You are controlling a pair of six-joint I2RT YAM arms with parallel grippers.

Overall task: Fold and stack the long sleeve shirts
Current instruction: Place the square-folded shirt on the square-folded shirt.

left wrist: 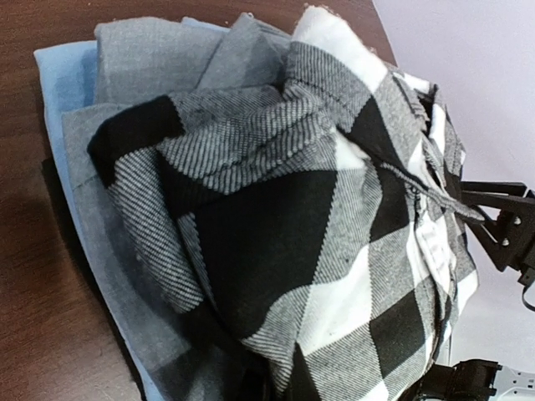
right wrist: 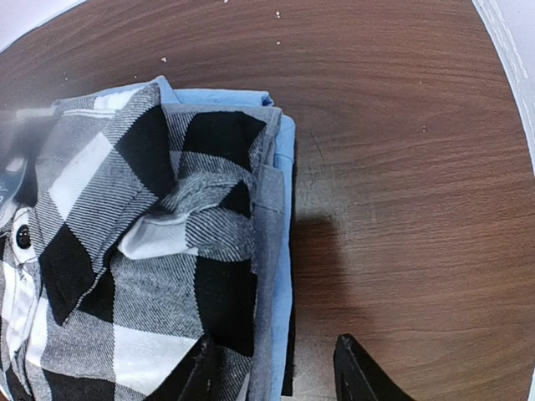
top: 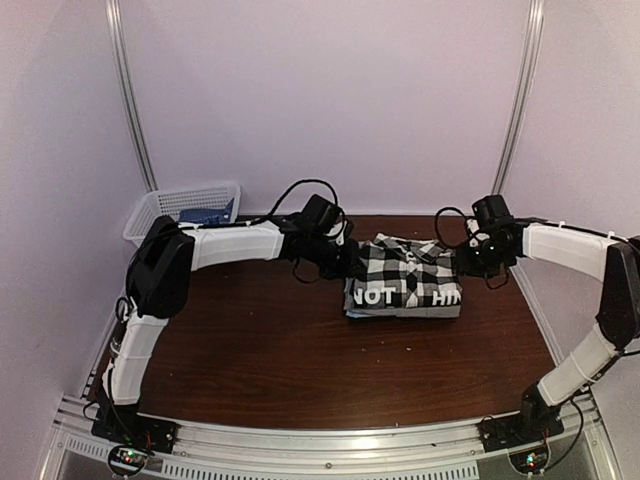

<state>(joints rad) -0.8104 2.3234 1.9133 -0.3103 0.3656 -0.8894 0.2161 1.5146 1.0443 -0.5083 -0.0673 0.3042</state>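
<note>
Showing the far left corner of the dark brown wooden worktop (top: 260, 350), the top view includes a white latticed plastic basket (top: 150, 210) with a piece of blue cloth (top: 205, 214) inside it.

To its right, the left arm (top: 230, 243) reaches across the worktop, and the left tool (top: 345, 258) sits at the left edge of a folded stack of shirts. Whether this tool is parted or closed, or has hold of any cloth, cannot be told from any view.

The stack lies right of the centre of the worktop, towards the far side. On top is a black-and-white checked cloth shirt (top: 405, 265), folded, with a black band along its near edge carrying white letters (top: 405, 295). In the left wrist view the checked shirt (left wrist: 318, 251) is bunched and creased at its left end. Beneath it lies a plain grey cloth shirt (left wrist: 150, 58), and beneath that a light blue cloth shirt (left wrist: 63, 75) rests on the worktop.

The right wrist view shows the same order at the stack's right edge: checked shirt (right wrist: 125, 251), then grey (right wrist: 266, 251), then light blue (right wrist: 284, 167).

At the right, the right arm (top: 570, 250) brings the right tool (top: 468, 258) up to that edge. The right tool (right wrist: 276, 372) is spread wide, one finger over the checked cloth and the other over bare worktop, gripping nothing.
</note>
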